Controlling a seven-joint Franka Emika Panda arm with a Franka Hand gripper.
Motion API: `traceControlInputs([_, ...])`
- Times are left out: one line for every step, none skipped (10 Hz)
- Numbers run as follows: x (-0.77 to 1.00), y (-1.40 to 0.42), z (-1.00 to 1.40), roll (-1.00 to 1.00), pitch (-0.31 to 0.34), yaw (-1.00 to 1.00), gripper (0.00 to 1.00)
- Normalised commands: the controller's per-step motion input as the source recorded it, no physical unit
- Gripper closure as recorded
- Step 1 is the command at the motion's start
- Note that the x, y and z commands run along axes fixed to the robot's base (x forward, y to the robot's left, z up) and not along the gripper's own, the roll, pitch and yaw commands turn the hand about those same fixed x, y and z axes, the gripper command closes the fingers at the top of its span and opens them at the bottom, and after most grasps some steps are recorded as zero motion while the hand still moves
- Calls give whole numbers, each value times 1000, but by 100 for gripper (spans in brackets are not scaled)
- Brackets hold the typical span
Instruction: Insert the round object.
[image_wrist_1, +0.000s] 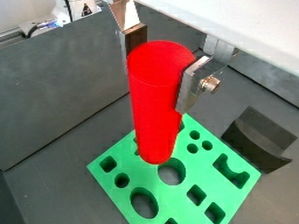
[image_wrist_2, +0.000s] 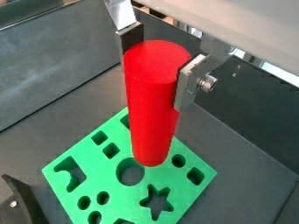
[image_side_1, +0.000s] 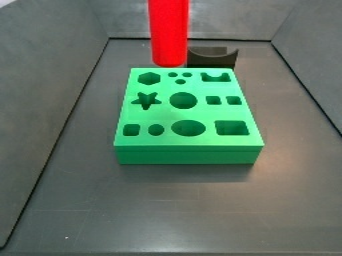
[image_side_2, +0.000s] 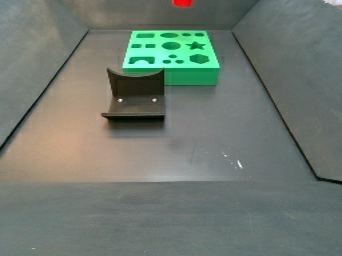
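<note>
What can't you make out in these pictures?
- Gripper: jaws shut on the bright red cylinder in both wrist views; cut off above both side views.
- Cylinder's base: hides part of the green block beneath.
- Dark grey notched block: partly behind the cylinder.

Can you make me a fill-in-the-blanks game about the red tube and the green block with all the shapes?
1. The gripper holds a cylinder whose colour is ____.
2. The cylinder hangs ____ the green block, not yet in a hole.
3. The pointy five-armed hole in the block is shaped like a ____.
4. The dark grey block lies on the ____, apart from the green block.

Missing words: red; above; star; floor
</note>
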Motion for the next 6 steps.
traceControlInputs([-11, 31, -343, 64, -44, 0, 100])
traceControlInputs([66, 0, -726, 119, -109, 0, 100])
traceControlInputs([180, 6, -783, 71, -129, 0, 100])
traceControlInputs([283, 97, -763, 36, -94, 0, 100])
traceControlInputs([366, 209, -740, 24, -66, 0, 100])
traceControlInputs([469, 340, -634, 31, 0, 0, 100])
